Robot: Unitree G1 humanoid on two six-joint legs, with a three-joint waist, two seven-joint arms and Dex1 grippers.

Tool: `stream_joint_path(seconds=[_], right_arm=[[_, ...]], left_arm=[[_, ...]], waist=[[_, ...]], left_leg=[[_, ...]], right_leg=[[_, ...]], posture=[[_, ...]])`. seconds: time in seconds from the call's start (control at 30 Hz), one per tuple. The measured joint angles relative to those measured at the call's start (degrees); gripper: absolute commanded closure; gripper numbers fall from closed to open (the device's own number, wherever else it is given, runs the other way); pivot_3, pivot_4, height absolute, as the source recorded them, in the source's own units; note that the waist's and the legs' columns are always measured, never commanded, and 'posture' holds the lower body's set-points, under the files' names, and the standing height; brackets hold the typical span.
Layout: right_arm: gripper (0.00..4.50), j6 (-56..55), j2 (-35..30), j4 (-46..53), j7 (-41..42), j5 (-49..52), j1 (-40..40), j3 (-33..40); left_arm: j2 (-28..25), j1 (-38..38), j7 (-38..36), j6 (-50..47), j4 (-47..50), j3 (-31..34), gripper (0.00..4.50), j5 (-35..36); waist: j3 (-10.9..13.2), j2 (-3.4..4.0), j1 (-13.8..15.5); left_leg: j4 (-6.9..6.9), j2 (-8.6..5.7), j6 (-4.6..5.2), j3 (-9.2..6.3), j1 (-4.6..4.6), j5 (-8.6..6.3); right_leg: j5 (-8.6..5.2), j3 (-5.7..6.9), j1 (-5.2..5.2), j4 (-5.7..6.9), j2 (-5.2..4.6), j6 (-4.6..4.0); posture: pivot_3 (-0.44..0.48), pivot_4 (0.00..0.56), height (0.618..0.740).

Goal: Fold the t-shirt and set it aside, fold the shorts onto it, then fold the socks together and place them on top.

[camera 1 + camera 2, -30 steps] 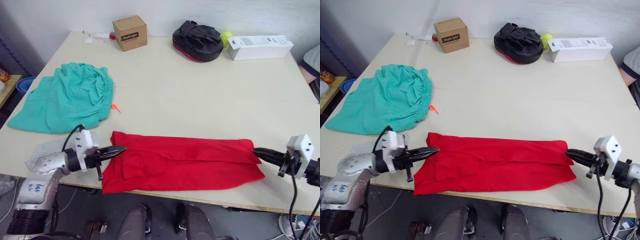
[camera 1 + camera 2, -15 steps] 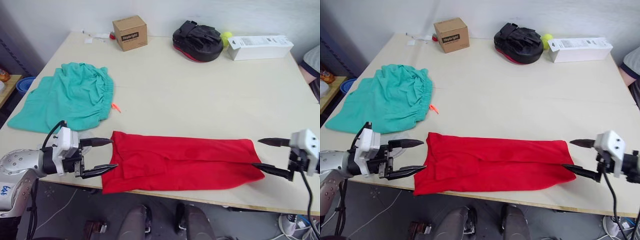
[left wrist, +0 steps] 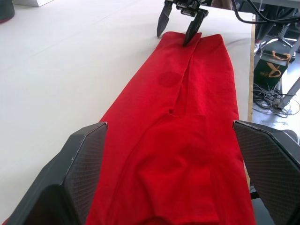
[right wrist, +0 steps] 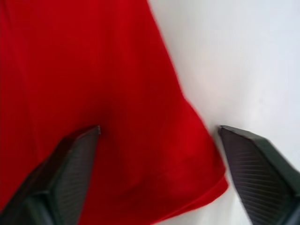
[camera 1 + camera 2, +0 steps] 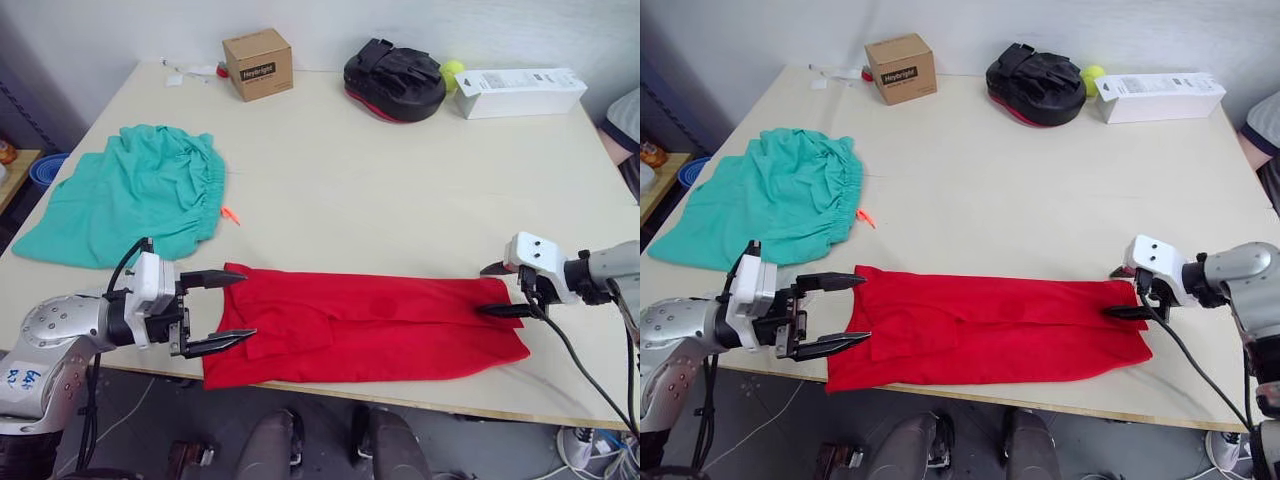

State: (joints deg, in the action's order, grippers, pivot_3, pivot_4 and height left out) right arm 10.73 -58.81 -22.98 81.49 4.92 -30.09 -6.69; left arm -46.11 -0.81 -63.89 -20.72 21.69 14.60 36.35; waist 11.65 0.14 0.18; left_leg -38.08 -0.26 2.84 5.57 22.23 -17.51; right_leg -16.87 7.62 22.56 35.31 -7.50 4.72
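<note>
The t-shirt [image 5: 370,325] lies folded into a long red band along the near table [image 5: 400,190] edge; a lengthwise fold line shows. The left gripper [image 5: 232,309] is spread open at its left end; the right gripper [image 5: 498,290] is parted over the right end.

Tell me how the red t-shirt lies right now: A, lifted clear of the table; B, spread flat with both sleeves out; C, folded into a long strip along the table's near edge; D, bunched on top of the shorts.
C: the t-shirt lies as a long folded strip between the open left tool and the open right tool.
</note>
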Motion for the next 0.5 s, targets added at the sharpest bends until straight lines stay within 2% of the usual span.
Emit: stream_joint_path(seconds=[0.27,0.3,0.4,0.5], right_arm=[[4.24,-2.1,2.6,-9.0,3.1,-4.7,-9.7,-5.1],[4.48,-3.1,3.2,-10.7,3.3,-5.3,-11.2,-5.8],[4.48,-7.1,5.7,-16.4,1.9,-7.6,-15.9,-6.8],[4.48,-14.4,8.9,-24.5,-3.4,-11.4,-21.9,-8.3]], left_arm=[[0.8,-0.3,1.0,-0.1,0.4,-0.4,0.0,0.0],[0.8,-0.4,1.2,-0.1,0.4,-0.5,0.0,0.0],[1.0,-0.4,1.9,-0.1,0.4,-0.7,0.0,0.0],[1.4,-0.3,3.1,0.1,0.4,-0.6,0.0,-0.4]], waist=[[0.0,0.0,-0.5],[0.0,0.0,-0.6],[0.0,0.0,-0.7],[0.0,0.01,-1.0]], left_leg=[[-0.01,0.0,-0.05,0.01,-0.04,0.03],[-0.01,0.0,-0.05,0.02,-0.04,0.03],[-0.04,0.0,-0.06,0.05,-0.04,0.05],[-0.04,0.0,-0.1,0.07,-0.04,0.07]], right_leg=[[0.0,-0.02,0.01,0.07,0.02,0.0],[0.0,-0.03,0.01,0.08,0.03,0.0],[0.0,-0.04,0.02,0.11,0.02,0.0],[0.0,-0.05,0.05,0.14,0.03,0.0]], posture=[[0.0,0.15,0.74],[0.0,0.15,0.74],[0.0,0.15,0.74],[0.0,0.15,0.74]])
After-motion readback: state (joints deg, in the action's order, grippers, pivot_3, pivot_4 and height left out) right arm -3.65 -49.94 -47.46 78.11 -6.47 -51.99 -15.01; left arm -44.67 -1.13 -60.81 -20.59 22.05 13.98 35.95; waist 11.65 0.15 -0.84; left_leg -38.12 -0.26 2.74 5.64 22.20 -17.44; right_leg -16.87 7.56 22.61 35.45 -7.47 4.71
